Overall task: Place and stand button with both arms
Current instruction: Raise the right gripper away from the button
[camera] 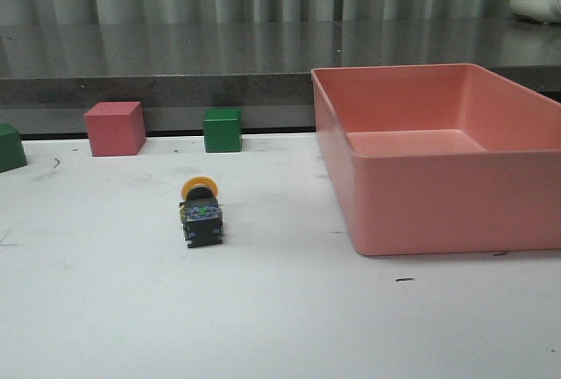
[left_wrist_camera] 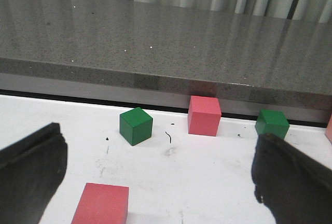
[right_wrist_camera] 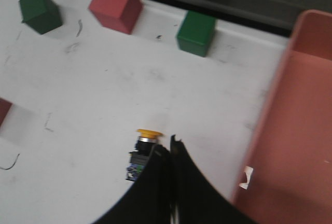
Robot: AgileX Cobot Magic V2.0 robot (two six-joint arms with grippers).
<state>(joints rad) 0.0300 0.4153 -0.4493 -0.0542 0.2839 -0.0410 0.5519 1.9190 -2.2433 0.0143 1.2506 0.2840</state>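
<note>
Well below the tips of the right gripper [right_wrist_camera: 173, 146], whose two black fingers are pressed together with nothing between them, lies the button [camera: 201, 213], on its side on the white table [camera: 280, 326] with its yellow-orange cap turned toward the far edge and its black body and bluish-green base toward the robot. The fingertips do not touch the body; they are high above it and only overlap it in the right wrist view. The left gripper [left_wrist_camera: 161, 177] is spread wide, its fingers well apart and holding nothing; ahead of it stand a green cube [left_wrist_camera: 136, 125], a red cube [left_wrist_camera: 204, 115] and a second green cube [left_wrist_camera: 272, 123], with another red block [left_wrist_camera: 101, 205] near its own fingers, and no button shows in its view. Neither arm appears in the front view. The step in hand seems to be the approach: the button is not yet stood up. The next move probably calls for the right fingers to part and close across the body, then tip it onto its base, cap upward, with the left arm brought across to steady it.
</note>
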